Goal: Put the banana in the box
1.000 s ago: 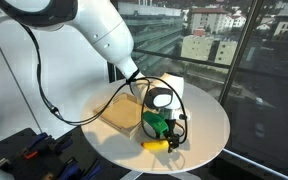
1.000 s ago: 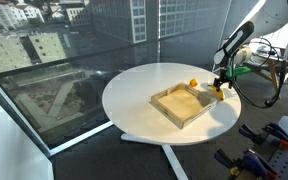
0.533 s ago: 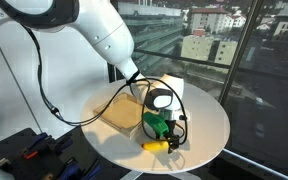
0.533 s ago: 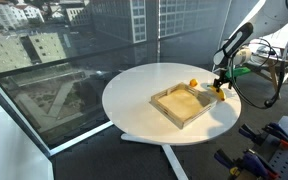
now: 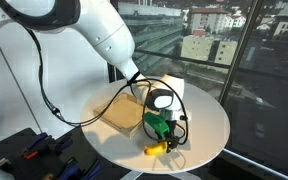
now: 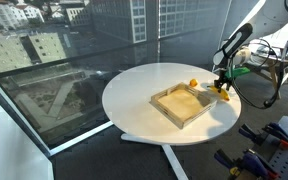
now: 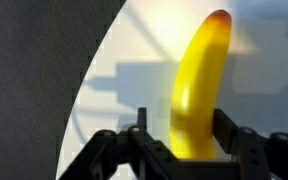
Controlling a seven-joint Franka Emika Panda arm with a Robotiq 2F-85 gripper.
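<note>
Yellow banana (image 7: 196, 85) lies on the white round tabletop (image 6: 134, 100), close to its edge, outside the tan box (image 6: 164, 111) and near it. Claw (image 7: 181, 128) is down over the banana, fingers (image 7: 227, 128) flanking it. One finger looks against the peel, with a gap on the other side; can't tell if it's pinching. Small orange fruit (image 6: 193, 83) sits just beside the box.

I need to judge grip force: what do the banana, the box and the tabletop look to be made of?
Banana: smooth, waxy yellow skin with an orange-brown tip; real or plastic, unclear. Box: matte tan, likely wood or cardboard; too small to tell. Table: smooth white, probably laminate or painted.
</note>
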